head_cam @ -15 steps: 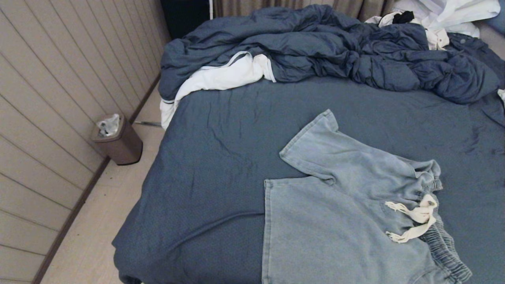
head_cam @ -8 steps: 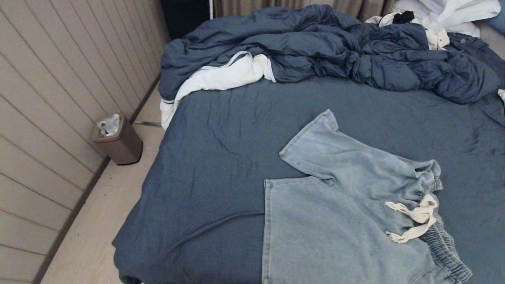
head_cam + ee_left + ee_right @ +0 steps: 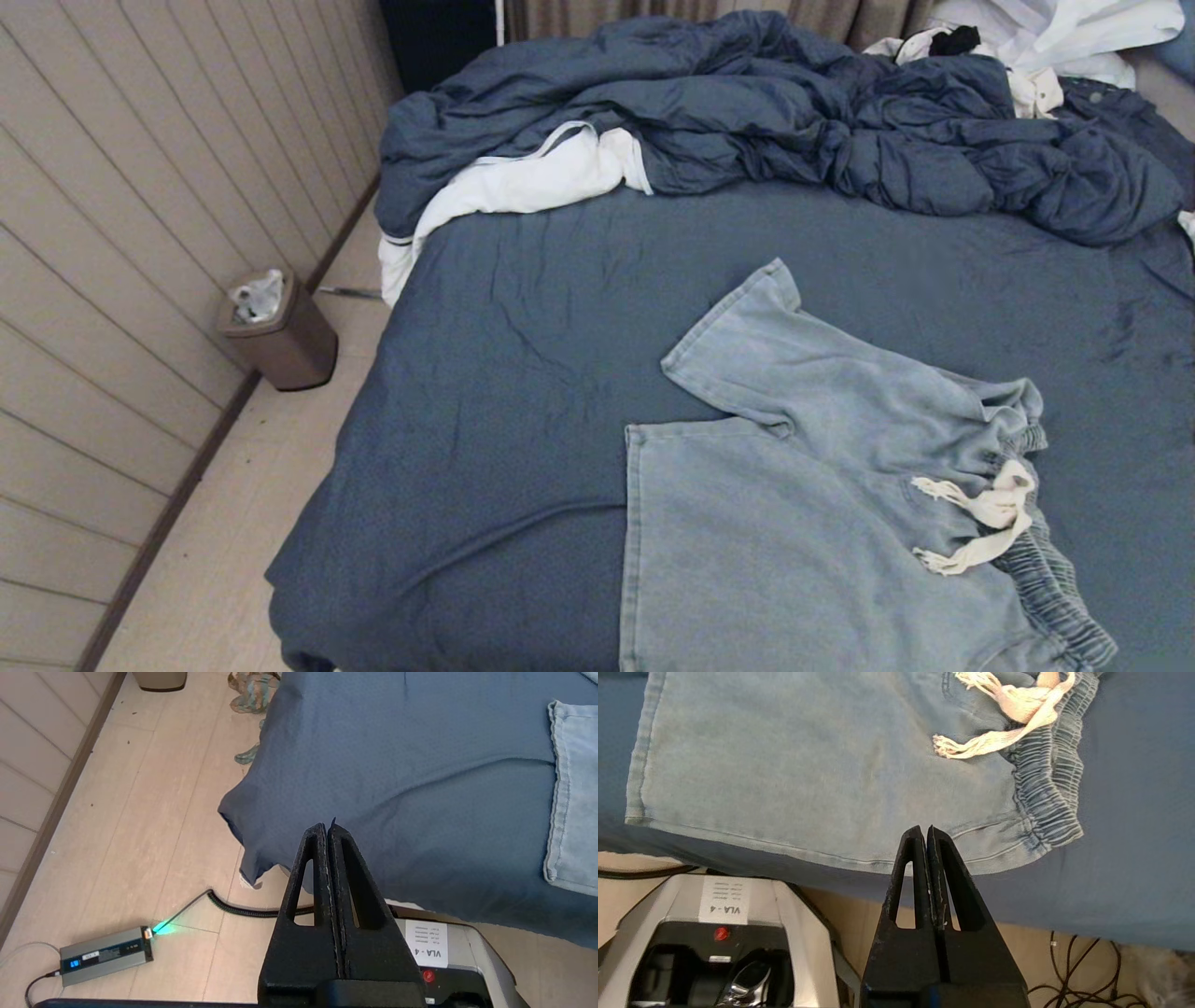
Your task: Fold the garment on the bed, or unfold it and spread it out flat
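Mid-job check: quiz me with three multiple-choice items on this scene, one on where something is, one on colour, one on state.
1. Where does the bin stand?
A. on the bed
B. on the floor by the wall
C. on the duvet

2. What colour is the drawstring?
A. cream
B. red
C. black

3. How are the two grippers?
A. both open
B. one holding the shorts
C. both shut, empty

Key:
1 B: the bin stands on the floor beside the panelled wall.
2 A: the drawstring on the shorts is cream.
3 C: the left gripper and right gripper show fingers pressed together, clear of the bed.
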{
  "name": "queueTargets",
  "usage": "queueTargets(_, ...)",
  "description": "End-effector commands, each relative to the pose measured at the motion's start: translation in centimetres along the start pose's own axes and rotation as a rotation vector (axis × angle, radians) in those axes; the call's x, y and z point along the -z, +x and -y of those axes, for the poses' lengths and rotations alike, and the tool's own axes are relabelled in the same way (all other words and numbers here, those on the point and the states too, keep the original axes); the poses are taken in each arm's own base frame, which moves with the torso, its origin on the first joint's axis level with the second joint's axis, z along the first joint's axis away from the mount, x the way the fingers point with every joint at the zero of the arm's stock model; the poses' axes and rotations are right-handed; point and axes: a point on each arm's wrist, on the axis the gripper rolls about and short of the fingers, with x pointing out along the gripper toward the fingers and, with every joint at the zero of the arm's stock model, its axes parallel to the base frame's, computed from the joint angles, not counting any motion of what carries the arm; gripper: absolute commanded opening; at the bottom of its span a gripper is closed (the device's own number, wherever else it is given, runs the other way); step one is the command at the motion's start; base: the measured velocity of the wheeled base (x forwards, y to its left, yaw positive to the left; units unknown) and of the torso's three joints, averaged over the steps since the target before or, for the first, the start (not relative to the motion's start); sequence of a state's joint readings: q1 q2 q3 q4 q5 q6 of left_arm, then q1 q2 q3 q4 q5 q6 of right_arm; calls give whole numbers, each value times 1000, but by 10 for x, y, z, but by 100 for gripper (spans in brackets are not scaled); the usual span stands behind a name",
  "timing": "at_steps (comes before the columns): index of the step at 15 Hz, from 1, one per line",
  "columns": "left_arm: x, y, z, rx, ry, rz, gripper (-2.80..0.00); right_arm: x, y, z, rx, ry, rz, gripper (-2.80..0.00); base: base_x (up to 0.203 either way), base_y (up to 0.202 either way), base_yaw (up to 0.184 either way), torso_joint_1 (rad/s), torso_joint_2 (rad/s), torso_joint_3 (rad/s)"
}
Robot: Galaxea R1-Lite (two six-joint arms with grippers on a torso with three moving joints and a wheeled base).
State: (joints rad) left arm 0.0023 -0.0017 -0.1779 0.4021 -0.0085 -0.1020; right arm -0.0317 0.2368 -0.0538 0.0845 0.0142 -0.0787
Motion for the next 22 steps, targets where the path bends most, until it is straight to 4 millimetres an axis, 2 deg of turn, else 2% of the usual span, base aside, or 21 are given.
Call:
queueTargets(1, 1, 1, 0, -16, -10, -8, -280, 6, -9, 0, -13, -10, 114, -280, 0, 0, 0, 0, 0, 0)
queueTargets(3, 1, 1, -1, -28, -13, 0, -280, 13, -16, -1, -22, -14, 194, -280, 0, 0, 0, 0, 0, 0)
queueTargets(6, 1, 4, -1, -34, -10, 21, -280, 15, -16, -1, -30, -11, 186, -280, 0, 0, 0, 0, 0, 0)
queueTargets(11, -2, 12, -1, -20, 62, 156, -280, 15, -16, -1, -31, -21, 187, -280, 0, 0, 0, 0, 0, 0)
queueTargets(16, -3, 18, -1, -3, -26, 268, -280, 15, -16, -1, -31, -14, 186, -280, 0, 0, 0, 0, 0, 0)
queueTargets(22, 1, 20, -1, -11, 26, 233, -280, 15, -16, -1, -33, -13, 186, -280, 0, 0, 0, 0, 0, 0)
